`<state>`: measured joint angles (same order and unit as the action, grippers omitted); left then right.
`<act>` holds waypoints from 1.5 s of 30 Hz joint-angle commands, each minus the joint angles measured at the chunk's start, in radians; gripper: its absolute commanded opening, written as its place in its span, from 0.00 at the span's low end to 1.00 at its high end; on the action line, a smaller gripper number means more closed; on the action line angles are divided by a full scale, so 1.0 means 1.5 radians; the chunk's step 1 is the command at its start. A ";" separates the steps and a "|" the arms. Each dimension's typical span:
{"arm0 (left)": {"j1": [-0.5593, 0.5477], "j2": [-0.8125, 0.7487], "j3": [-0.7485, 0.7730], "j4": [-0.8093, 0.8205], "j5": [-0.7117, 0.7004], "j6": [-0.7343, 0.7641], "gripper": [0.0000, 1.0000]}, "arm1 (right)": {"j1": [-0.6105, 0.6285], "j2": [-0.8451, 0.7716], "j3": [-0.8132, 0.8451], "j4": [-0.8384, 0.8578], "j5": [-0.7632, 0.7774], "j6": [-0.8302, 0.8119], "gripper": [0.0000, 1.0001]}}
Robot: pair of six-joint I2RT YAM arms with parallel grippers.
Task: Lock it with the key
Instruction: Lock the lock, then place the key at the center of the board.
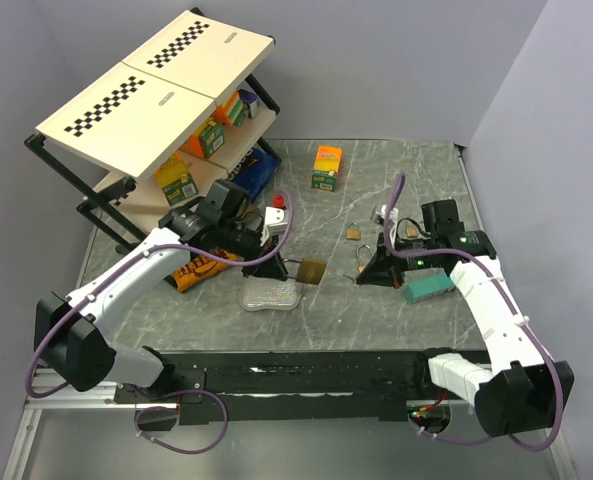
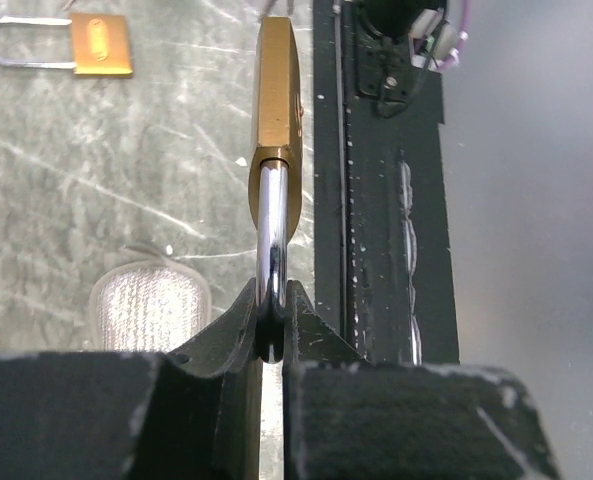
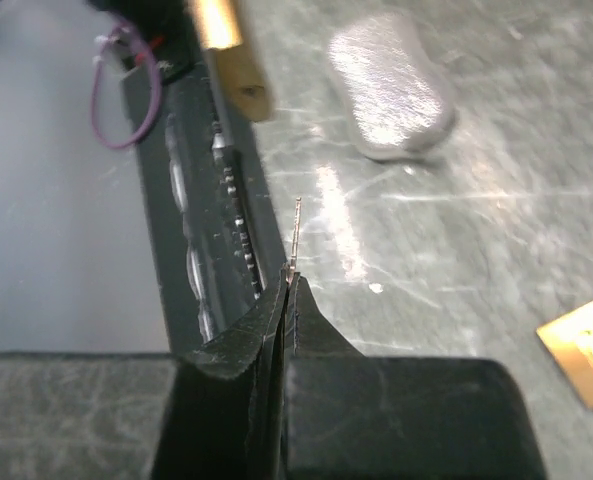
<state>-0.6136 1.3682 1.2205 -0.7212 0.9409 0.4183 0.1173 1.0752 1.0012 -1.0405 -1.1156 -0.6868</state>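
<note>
We log the left end effector clamped nearly closed on the steel shackle of the brass padlock, which sits just right of the silver pouch. Farther right of the pouch, the right end effector is fully closed, pinching the thin key, seen edge-on.

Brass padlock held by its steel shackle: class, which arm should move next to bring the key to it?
Right. The right gripper is shut on the thin metal key, whose tip juts free ahead. The left gripper clamps the brass padlock by its shackle, so it probably serves best holding still.
</note>
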 commanded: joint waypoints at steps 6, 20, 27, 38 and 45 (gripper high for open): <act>0.007 -0.048 -0.027 0.123 0.001 -0.077 0.01 | 0.067 0.029 -0.105 0.333 0.236 0.380 0.00; 0.024 -0.049 -0.044 0.127 -0.010 -0.100 0.01 | 0.102 0.271 -0.070 0.456 0.317 0.477 0.00; 0.037 -0.055 -0.052 0.119 -0.008 -0.100 0.01 | 0.107 0.362 -0.039 0.474 0.315 0.491 0.00; 0.048 -0.042 -0.048 0.102 0.002 -0.077 0.01 | 0.107 0.441 -0.009 0.481 0.332 0.502 0.00; 0.052 -0.026 -0.034 0.083 0.009 -0.059 0.01 | 0.107 0.471 0.011 0.474 0.339 0.508 0.12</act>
<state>-0.5411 1.3396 1.1259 -0.6201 0.8738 0.2935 0.2726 1.7489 0.9665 -0.3481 -0.6243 0.0624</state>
